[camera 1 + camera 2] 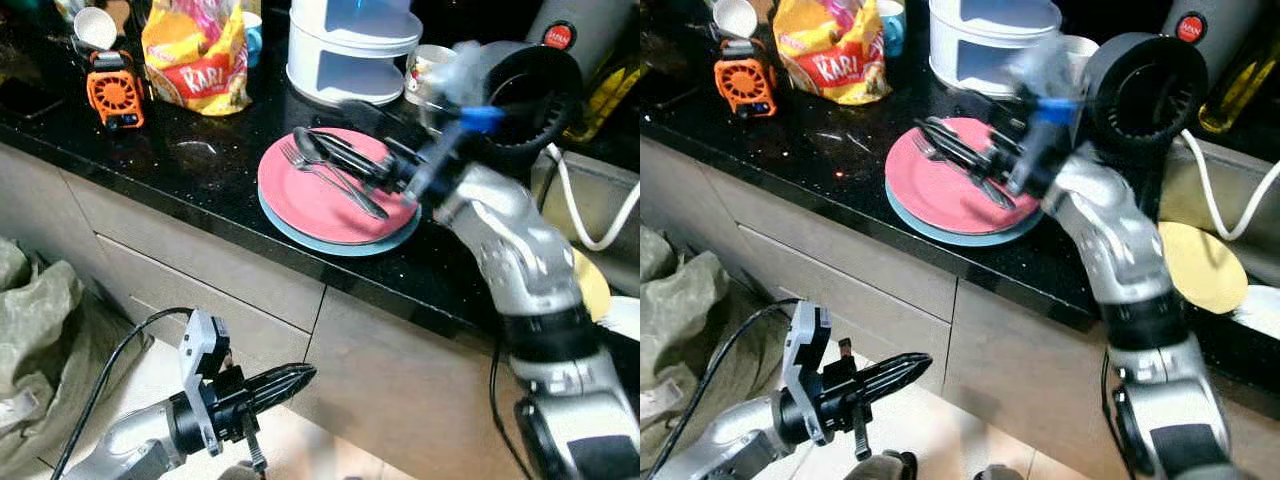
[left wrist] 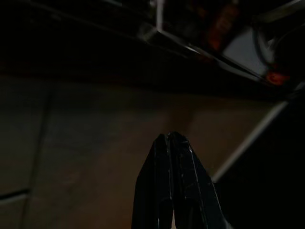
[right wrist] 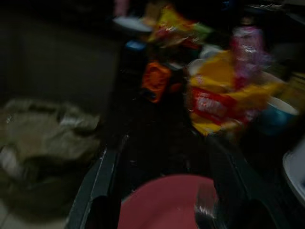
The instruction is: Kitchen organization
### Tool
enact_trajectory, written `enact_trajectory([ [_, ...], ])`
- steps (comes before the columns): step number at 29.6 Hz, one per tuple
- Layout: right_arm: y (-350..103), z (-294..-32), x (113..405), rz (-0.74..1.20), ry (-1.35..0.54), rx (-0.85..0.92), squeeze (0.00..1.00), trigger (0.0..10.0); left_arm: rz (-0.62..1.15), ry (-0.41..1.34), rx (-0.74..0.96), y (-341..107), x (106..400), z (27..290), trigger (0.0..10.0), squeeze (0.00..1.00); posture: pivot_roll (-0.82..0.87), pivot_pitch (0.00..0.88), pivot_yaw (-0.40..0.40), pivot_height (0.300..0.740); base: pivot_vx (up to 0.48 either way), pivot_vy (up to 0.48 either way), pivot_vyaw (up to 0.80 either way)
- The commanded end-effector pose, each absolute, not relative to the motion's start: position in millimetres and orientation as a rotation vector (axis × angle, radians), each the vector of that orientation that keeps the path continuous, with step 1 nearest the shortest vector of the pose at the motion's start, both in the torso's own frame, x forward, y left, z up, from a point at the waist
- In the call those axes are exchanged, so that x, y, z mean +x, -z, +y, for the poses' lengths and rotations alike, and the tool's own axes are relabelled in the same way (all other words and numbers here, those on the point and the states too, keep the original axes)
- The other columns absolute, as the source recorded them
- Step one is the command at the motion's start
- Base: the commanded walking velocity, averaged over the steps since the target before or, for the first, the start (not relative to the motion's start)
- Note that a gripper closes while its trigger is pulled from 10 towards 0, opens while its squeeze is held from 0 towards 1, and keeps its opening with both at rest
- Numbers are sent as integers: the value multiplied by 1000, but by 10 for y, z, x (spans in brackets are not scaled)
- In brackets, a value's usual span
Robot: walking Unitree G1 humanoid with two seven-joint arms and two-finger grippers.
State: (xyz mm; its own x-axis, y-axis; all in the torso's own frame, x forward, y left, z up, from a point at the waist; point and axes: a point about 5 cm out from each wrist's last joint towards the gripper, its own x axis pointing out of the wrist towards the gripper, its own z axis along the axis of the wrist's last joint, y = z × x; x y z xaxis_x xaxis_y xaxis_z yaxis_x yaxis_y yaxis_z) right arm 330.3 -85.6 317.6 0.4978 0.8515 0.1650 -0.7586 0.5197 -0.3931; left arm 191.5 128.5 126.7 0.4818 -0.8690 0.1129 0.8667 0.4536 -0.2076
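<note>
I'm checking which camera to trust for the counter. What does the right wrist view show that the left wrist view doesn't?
Right wrist view: the pink plate with a fork on it between the open right tool's fingers, the yellow snack bag, the orange fan and a grey sack. Left wrist view: the shut left tool facing beige cabinet fronts. Both are dark and show the counter's edge.

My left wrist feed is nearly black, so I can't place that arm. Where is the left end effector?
Observer: The left end effector hangs low before the beige drawer fronts, below the black stone counter.
Operator: And the right one?
Observer: The right end effector is open over a round pink plate on that counter.
Operator: Anything on the plate?
Observer: A metal fork and a spoon lie on it, and a blue plate sits underneath.
</note>
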Motion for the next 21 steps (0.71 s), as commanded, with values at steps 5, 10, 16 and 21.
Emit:
enact_trajectory([
  [5,-2916,-795,3492,-143,-960,-373,0,10000,-74,914,-56,-1523,1799,1521,10000,0,228,136,-187,740,0,0,0],
  [10,-2863,-820,3609,-78,-893,-364,0,10000,-121,854,17,-1692,1763,1617,10000,0,251,143,-202,740,0,0,0],
  [16,-2925,-885,3735,-62,-807,-303,0,10000,-170,834,98,-1903,1718,1654,10000,0,267,150,-208,740,0,0,0],
  [21,-3091,-1145,3881,-41,-676,-134,0,10000,-191,839,135,-2021,1710,1622,10000,0,268,151,-191,740,0,0,0],
])
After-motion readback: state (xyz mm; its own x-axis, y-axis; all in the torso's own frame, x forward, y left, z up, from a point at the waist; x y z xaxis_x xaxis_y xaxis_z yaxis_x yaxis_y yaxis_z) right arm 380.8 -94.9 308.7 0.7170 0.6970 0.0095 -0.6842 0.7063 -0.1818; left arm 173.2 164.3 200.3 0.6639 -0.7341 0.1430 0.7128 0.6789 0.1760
